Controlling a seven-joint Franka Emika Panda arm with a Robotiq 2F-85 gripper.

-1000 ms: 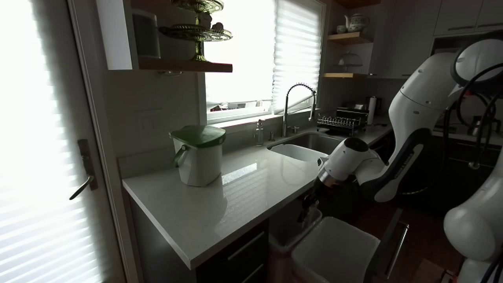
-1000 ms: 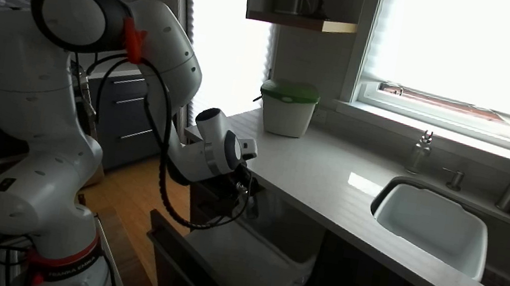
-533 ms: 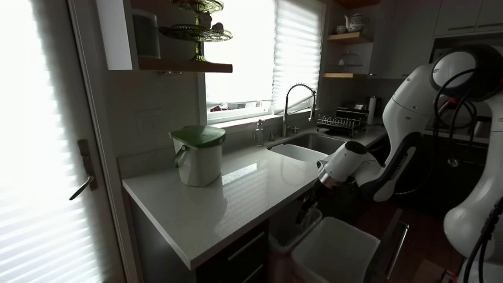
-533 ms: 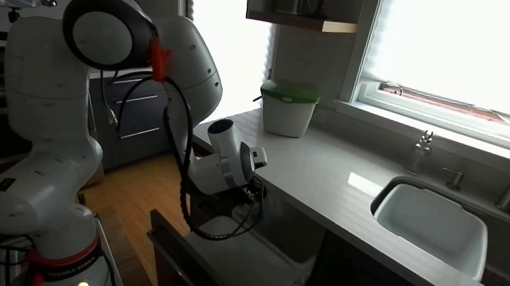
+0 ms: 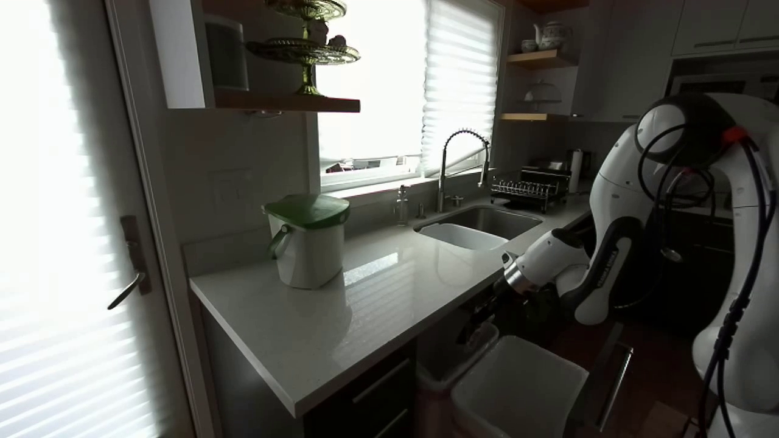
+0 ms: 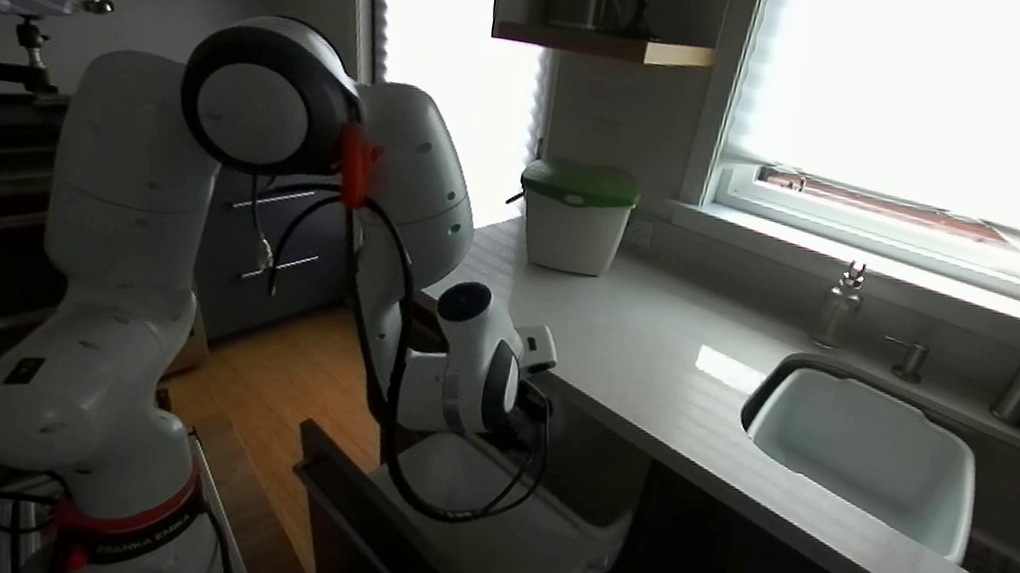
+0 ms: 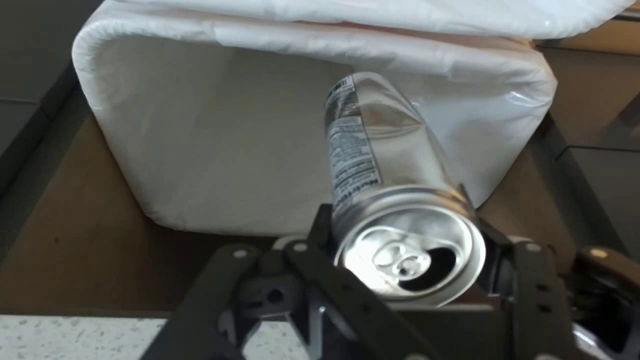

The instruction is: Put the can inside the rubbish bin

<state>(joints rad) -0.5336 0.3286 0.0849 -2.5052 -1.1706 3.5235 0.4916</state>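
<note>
Both exterior views show a glossy counter (image 5: 377, 310) between window (image 5: 401, 91) and bins (image 5: 517, 383).

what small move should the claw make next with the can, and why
I'd probably ease the claw a little farther down toward the white-lined bin before releasing. The wrist view shows the can held in the claw, its far end against the bin but its opened top past the bin's lower edge in the picture, so letting go now might miss.

The can (image 7: 395, 165) is silver, bin (image 7: 215, 145) white, countertop (image 7: 75, 337) speckled.
</note>
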